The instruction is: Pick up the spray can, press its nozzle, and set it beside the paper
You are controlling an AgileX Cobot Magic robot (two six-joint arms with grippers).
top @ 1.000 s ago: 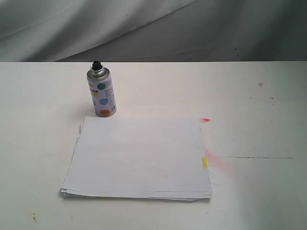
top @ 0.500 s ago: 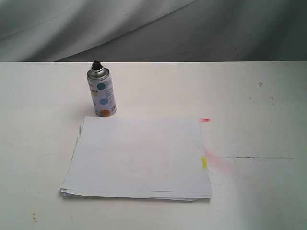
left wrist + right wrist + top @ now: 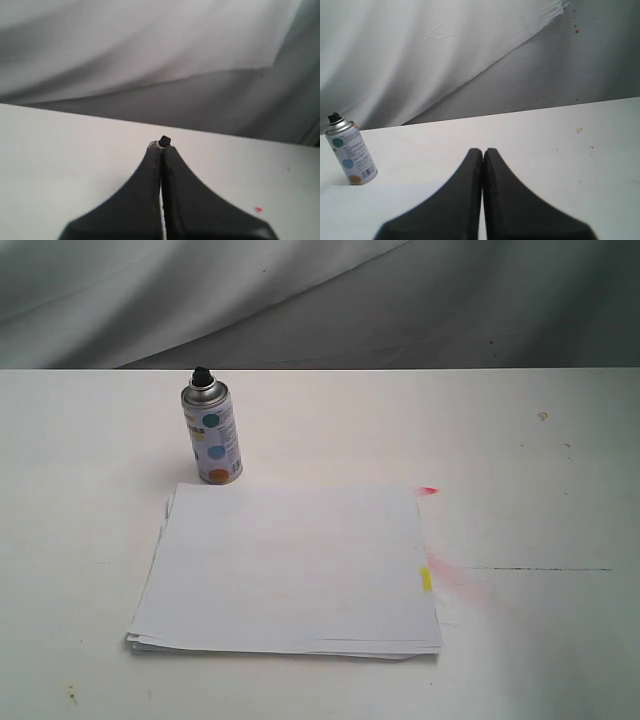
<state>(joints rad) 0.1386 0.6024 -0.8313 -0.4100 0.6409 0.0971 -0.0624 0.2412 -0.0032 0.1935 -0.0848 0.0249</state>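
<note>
White bench (image 3: 540, 640), can (image 3: 211, 435) upright just beside the paper's (image 3: 290, 570) far edge, untouched. Left tool (image 3: 161, 150) and right tool (image 3: 483, 150) clenched, empty. Pickup's not started; one has to open and reach.

White matte surface (image 3: 560, 440), lightly scuffed, with a few small dark specks. Thin dark line (image 3: 540, 568) runs across its right side. Red fleck (image 3: 429, 490) and a faint pink haze (image 3: 462, 582) stain it near centre-right. Behind it hangs a grey cloth backdrop (image 3: 300, 300), draped in soft diagonal folds. Light even and diffuse; shadows weak.
</note>
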